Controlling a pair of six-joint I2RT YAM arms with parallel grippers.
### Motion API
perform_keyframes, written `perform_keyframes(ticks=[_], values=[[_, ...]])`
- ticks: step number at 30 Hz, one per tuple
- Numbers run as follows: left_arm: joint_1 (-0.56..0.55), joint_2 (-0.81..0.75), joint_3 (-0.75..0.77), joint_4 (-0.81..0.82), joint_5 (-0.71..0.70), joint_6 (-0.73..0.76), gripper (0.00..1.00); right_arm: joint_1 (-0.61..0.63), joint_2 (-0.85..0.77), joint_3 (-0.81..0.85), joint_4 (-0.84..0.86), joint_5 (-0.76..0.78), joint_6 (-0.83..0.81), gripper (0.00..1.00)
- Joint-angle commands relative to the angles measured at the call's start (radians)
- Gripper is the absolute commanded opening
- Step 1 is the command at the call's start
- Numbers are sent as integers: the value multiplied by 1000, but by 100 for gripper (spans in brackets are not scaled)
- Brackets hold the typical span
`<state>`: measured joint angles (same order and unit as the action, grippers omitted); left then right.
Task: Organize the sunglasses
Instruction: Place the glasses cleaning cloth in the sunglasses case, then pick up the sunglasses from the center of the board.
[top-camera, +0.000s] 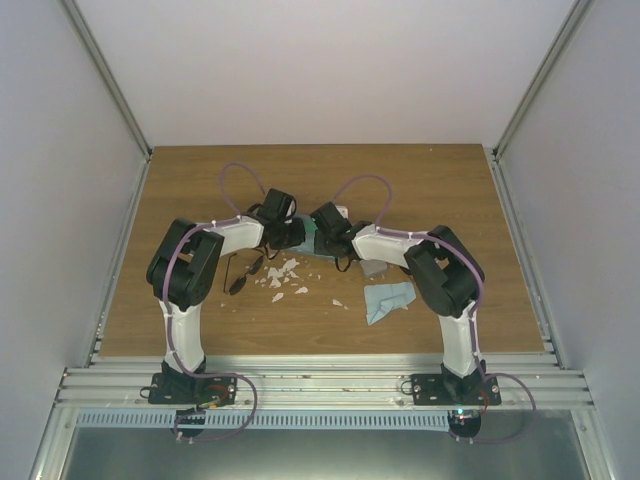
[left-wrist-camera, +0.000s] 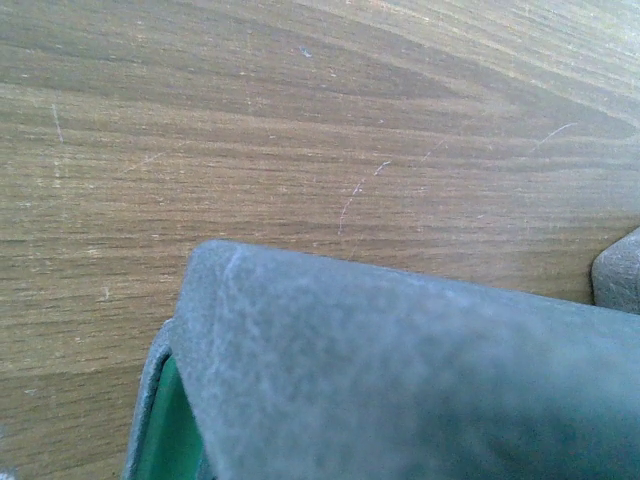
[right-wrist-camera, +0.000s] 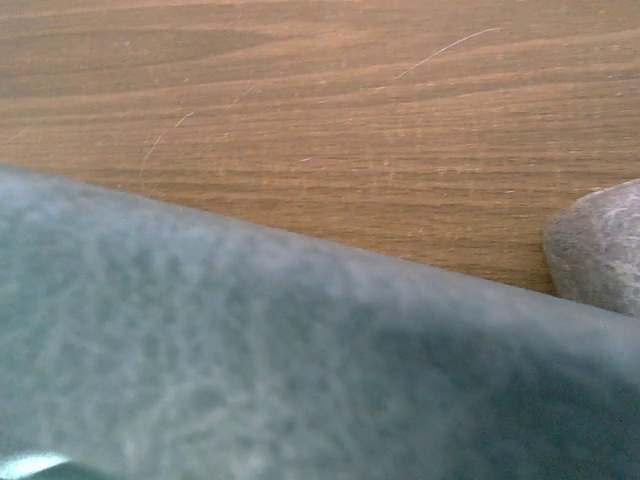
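One pair of dark sunglasses (top-camera: 244, 273) lies on the table just right of the left arm's elbow. I see no second pair. Both grippers meet at mid-table over an open blue-grey case (top-camera: 318, 241) with green lining. My left gripper (top-camera: 287, 228) is at its left end and my right gripper (top-camera: 328, 226) at its right end. In the left wrist view the case's lid (left-wrist-camera: 400, 370) fills the lower frame, with green lining (left-wrist-camera: 170, 425) at its left. The same lid (right-wrist-camera: 250, 350) fills the right wrist view. The lid hides the fingers of both.
A light-blue cloth (top-camera: 388, 299) lies crumpled near the right arm. Several white scraps (top-camera: 283, 274) lie beside the sunglasses. A grey case (top-camera: 372, 268) sits by the right forearm; it also shows in the left wrist view (left-wrist-camera: 620, 272) and the right wrist view (right-wrist-camera: 600, 245).
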<state>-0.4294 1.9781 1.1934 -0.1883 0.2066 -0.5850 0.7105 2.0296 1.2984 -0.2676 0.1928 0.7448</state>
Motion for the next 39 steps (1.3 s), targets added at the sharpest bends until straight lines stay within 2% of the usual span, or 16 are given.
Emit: perform_keyframes(ticks=[1,8,13,16,24,28,32,35,39], values=[[2,18,-27,20,-117,-62,4,-9,31,16,10,113,40,17],[6,26,-31,-15,-162,-115,4,-9,-3,-3,-58,221,92,18],[6,-19,-15,-36,-142,-101,9,-10,-63,10,-81,202,46,23],[5,-83,-15,-62,-127,-72,21,-8,-118,6,-84,153,-2,27],[30,-363,-100,-175,-151,-20,46,-7,-340,-90,-63,-12,-81,49],[92,-549,-202,-237,-154,-14,58,-8,-443,-169,-49,-73,-103,56],[183,-733,-319,-304,-196,4,70,-7,-511,-233,-70,-117,-116,56],[261,-825,-379,-359,-199,22,73,-7,-563,-285,-49,-139,-106,56],[403,-855,-468,-406,-154,45,71,-8,-607,-348,-21,-170,-94,56]])
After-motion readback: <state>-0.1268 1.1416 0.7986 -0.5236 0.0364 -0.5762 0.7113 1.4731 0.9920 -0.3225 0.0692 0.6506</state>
